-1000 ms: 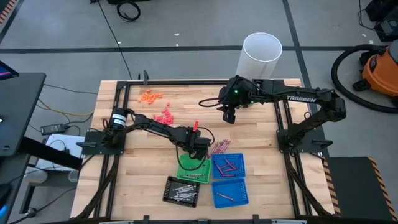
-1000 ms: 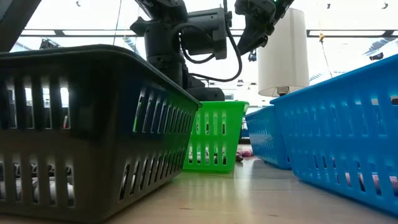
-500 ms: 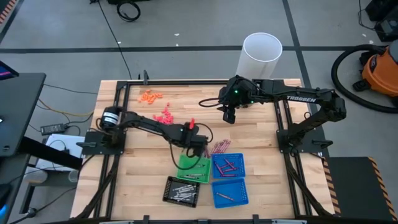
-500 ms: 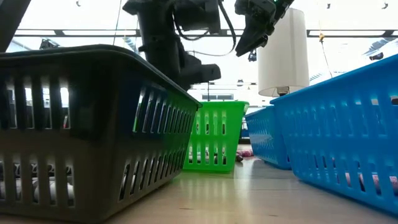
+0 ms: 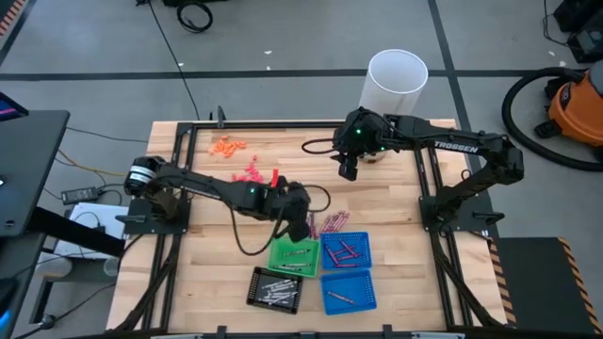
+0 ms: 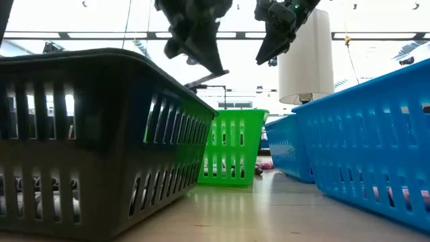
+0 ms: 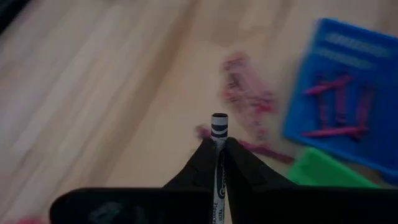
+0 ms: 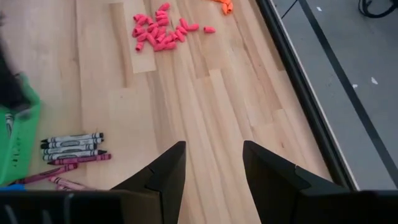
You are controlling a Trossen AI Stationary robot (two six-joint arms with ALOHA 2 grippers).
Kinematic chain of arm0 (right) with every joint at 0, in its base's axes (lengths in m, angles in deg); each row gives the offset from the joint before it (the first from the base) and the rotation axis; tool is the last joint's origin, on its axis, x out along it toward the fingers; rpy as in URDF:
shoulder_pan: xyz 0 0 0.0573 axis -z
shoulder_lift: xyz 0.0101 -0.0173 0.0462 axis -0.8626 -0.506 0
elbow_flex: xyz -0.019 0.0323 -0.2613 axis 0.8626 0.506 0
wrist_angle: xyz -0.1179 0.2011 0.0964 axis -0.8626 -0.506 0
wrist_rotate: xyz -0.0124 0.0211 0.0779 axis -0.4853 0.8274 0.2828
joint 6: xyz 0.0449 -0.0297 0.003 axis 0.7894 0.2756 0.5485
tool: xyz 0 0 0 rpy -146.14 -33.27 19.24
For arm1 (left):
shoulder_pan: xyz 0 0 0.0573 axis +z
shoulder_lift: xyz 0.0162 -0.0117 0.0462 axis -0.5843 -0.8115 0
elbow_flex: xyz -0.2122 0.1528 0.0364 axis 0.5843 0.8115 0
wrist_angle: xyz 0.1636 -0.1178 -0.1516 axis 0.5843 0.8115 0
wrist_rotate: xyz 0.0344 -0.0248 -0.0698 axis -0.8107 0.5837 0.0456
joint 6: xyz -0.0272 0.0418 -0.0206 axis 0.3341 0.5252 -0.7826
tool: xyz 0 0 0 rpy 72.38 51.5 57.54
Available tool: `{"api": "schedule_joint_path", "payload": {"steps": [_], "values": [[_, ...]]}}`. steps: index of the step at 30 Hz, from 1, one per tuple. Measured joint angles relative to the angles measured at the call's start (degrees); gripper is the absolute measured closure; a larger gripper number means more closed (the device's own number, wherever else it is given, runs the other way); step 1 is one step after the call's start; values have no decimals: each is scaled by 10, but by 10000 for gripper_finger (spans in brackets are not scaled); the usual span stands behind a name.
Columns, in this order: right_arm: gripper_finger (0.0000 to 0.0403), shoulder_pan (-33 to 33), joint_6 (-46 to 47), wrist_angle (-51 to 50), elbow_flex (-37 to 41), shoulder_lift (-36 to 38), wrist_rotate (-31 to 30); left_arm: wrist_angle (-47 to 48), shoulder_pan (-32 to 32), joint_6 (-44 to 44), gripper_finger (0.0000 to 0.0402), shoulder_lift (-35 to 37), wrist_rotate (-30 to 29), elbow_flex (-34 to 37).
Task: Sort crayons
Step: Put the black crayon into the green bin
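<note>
We've just raised our left gripper (image 7: 218, 163), pinching a grey crayon (image 7: 218, 140), off the tabletop beside the green basket (image 5: 293, 253), while our right gripper (image 8: 214, 163) hangs spread at the far side.

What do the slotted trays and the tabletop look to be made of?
The green tray, blue tray and black tray look like moulded plastic: even colour, slight sheen, regular slots in thin walls. The table looks like light butcher-block wood: jointed planks with visible grain, satin finish. The left claw grips a crayon with a printed, probably paper wrapper.
</note>
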Motion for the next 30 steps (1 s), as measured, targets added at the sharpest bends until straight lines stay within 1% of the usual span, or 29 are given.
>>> {"api": "schedule_joint_path", "payload": {"steps": [2,5,15,19,24,27,30], "values": [[235,0,-4,0,0,0,8,-12,-10,27,387,-1,13,0],[235,0,-5,0,0,0,24,-25,-24,42,387,-7,27,0],[235,-8,-4,2,0,0,31,-28,-64,45,387,-14,61,0],[235,-8,-4,2,0,0,31,-36,-76,45,386,-33,75,0],[235,-8,1,1,0,0,34,-63,-85,41,370,-64,80,0],[235,-8,2,1,0,0,42,-80,-85,37,357,-69,89,0],[235,-10,2,1,0,0,43,-77,-85,27,343,-69,107,0]]}}
